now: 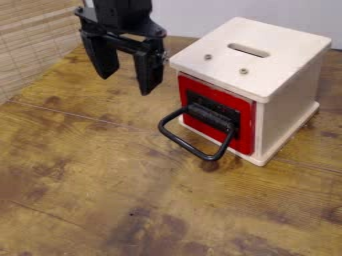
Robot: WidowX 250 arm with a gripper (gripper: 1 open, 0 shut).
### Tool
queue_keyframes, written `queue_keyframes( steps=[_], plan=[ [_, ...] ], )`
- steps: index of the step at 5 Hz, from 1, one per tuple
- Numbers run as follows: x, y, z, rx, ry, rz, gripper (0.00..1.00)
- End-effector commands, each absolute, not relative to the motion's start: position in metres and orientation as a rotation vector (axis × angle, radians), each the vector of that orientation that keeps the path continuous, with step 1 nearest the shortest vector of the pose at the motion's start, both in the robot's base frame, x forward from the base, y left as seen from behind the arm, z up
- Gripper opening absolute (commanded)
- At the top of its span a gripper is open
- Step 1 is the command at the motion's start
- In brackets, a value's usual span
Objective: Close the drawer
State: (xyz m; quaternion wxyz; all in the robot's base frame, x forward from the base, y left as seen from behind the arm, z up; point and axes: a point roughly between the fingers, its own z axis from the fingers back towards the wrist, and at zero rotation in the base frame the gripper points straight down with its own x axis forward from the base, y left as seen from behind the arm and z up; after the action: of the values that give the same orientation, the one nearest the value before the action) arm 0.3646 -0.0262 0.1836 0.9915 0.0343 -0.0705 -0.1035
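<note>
The drawer (211,116) is a red box with a black front panel, set into the left face of a cream-white cube cabinet (261,70). Its large black loop handle (190,138) sticks out toward the front left, just above the table. The red front sits about level with the cabinet face. My gripper (120,82) hangs open to the left of the cabinet, above and behind the handle, with its two black fingers (99,68) spread and pointing down. Nothing is between them.
A worn wooden table (120,190) carries everything. A woven bamboo mat or blind (34,45) stands at the back left. The cabinet top has a slot (247,48) and two small screws.
</note>
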Motion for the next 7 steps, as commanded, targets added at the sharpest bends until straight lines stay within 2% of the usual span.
queue_keyframes(
  steps=[1,2,4,6,7],
  plan=[
    [0.368,-0.036,0.24,0.067,-0.26,-0.222,1.0],
    [0.37,-0.047,0.235,0.081,-0.257,-0.24,1.0],
    [0.368,-0.034,0.216,0.093,-0.253,-0.12,1.0],
    [0.346,-0.024,0.208,0.088,-0.273,-0.18,1.0],
    [0.347,-0.025,0.206,0.091,-0.284,-0.181,1.0]
  ],
)
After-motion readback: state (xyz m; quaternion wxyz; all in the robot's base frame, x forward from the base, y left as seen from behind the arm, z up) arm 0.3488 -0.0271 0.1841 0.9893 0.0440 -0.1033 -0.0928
